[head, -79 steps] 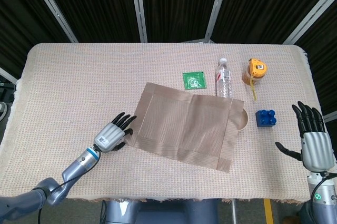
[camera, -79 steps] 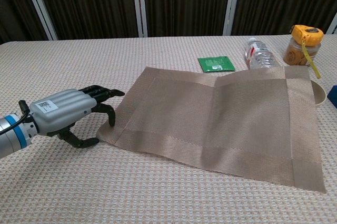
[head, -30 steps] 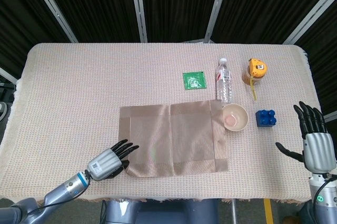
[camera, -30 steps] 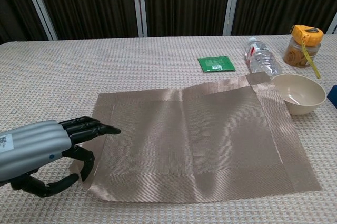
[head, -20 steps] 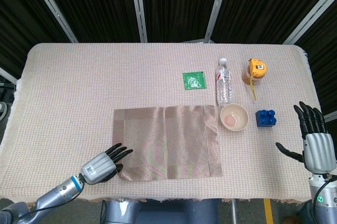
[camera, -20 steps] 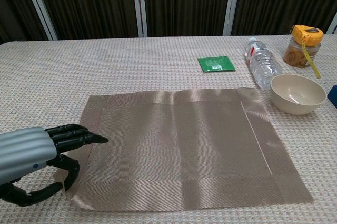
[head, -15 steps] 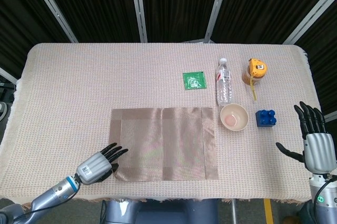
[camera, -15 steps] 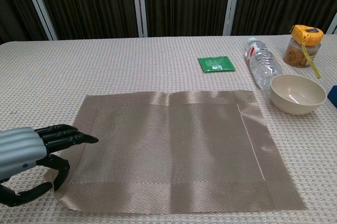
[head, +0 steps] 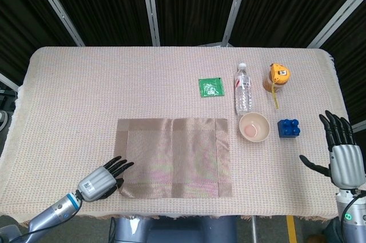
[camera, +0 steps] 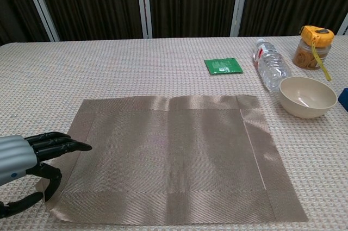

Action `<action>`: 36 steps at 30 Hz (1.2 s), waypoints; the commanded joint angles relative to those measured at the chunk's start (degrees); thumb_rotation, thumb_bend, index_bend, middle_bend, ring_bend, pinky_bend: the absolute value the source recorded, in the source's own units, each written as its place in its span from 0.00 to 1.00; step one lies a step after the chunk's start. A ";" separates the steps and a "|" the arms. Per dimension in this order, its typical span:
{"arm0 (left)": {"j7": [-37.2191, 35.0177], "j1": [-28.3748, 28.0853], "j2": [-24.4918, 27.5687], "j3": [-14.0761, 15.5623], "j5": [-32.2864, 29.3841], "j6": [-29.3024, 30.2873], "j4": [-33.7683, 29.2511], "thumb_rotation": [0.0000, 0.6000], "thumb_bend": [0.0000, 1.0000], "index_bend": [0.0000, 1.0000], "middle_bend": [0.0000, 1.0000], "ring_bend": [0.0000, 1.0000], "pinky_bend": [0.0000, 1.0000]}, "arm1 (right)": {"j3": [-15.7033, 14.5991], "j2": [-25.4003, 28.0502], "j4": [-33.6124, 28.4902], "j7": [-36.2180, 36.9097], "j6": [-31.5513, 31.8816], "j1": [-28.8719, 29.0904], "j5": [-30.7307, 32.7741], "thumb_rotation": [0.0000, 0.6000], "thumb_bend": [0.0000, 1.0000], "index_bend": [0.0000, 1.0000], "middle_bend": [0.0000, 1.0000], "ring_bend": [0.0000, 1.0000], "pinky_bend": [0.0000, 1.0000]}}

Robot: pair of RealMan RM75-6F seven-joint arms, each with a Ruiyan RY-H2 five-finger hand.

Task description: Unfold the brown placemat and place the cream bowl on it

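Beige woven tablecloth [head: 86,83] covers the whole table. Brown woven placemat [head: 174,157] lies unfolded & flat, front-centre. Left hand [head: 103,178] pinches its near-left corner [camera: 46,187], thumb under, fingers over. Right hand [head: 341,157] hovers off to the right, spread, holding nothing. Round cream bowl [head: 254,126] sits just beside mat's far-right corner, clear plastic bottle [head: 243,88] right behind it. Risk: if left hand pulls away w/o letting go, mat drags or folds back; reaching for bowl could knock bottle rolling.
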 commanded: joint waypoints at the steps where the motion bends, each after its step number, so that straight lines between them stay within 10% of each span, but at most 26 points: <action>1: -0.30 0.27 -0.04 0.23 0.26 0.12 0.35 1.00 0.55 0.70 0.00 0.00 0.00 | 0.05 0.03 -0.05 0.02 0.05 -0.05 -0.04 1.00 0.00 0.00 0.00 0.00 0.00; 8: 0.21 1.17 0.06 0.20 0.20 0.55 1.27 1.00 0.50 0.62 0.00 0.00 0.00 | 0.15 0.05 -0.08 0.04 -0.03 -0.11 -0.11 1.00 0.00 0.00 0.00 0.00 0.00; 13: -0.80 1.77 1.14 0.49 -0.81 0.02 0.54 1.00 0.00 0.00 0.00 0.00 0.00 | 0.17 0.04 -0.07 0.02 -0.10 -0.15 -0.16 1.00 0.00 0.00 0.00 0.00 0.00; 24: -10.83 3.81 8.72 -1.38 -0.72 10.49 -7.42 1.00 0.00 0.00 0.00 0.00 0.00 | -0.33 -0.41 0.21 -1.25 -1.52 0.02 0.05 1.00 0.00 0.00 0.00 0.00 0.00; 36: -4.97 11.54 14.87 -11.10 -16.05 22.14 -13.76 1.00 0.00 0.00 0.00 0.00 0.00 | -1.15 -0.72 0.56 -4.67 -11.44 4.24 1.79 1.00 0.00 0.01 0.00 0.00 0.00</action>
